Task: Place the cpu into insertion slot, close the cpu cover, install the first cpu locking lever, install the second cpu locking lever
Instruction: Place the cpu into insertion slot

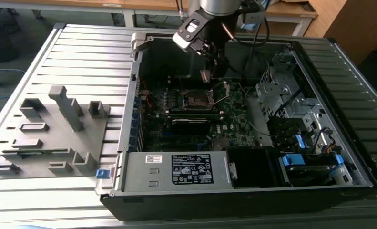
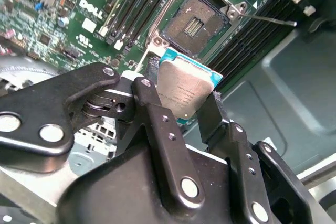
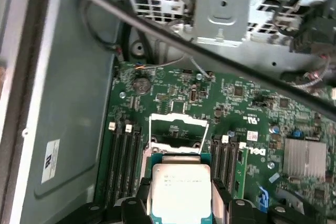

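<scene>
Silver-topped square cpu [image 2: 186,92], teal-edged, clamped in pincer [image 2: 180,97].

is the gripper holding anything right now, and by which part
The gripper holds the cpu, pinched by two opposite side edges, with its metal top left uncovered.

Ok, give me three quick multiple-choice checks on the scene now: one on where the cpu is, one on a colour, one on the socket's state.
1. Where is the cpu? A in the socket; B held by the tool; C on the table outside the case.
2. The motherboard is: A green; B red; C white.
3. The socket is: A empty, with the cpu cover raised; B covered shut; C holding a chip.
Answers: 1 B, in the second wrist view the tool clamps its edges above the board; 2 A, the board is green in both wrist views; 3 A, bare contacts show and the frame stands lifted.
</scene>
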`<state>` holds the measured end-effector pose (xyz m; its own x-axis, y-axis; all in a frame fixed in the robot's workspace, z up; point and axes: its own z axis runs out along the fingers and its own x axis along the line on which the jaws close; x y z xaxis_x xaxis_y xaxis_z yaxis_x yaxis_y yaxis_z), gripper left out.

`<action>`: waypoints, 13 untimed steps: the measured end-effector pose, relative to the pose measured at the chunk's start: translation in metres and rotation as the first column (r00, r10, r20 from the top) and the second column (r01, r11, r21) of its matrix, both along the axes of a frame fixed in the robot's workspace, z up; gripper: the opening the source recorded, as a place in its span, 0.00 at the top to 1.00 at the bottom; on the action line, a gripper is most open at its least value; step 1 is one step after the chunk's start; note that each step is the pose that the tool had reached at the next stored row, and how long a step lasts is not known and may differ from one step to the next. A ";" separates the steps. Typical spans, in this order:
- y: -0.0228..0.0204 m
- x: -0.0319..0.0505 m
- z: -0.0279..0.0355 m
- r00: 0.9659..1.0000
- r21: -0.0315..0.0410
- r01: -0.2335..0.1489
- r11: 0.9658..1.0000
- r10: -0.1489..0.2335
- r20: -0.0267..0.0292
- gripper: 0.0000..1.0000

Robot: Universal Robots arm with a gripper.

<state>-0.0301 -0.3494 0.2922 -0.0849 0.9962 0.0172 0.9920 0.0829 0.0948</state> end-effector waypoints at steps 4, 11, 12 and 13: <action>0.0000 0.0000 -0.0016 0.998 0.000 0.067 0.998 -0.067 0.000 0.46; 0.0000 -0.0002 -0.0026 0.997 0.000 0.079 0.997 -0.079 0.000 0.46; 0.0000 -0.0012 -0.0036 0.997 0.000 0.079 0.997 -0.079 0.000 0.46; 0.0000 -0.0026 -0.0049 0.997 0.000 0.079 0.997 -0.079 0.000 0.46</action>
<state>-0.0327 -0.3495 0.2873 -0.0061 0.9998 0.0172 0.9955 0.0045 0.0949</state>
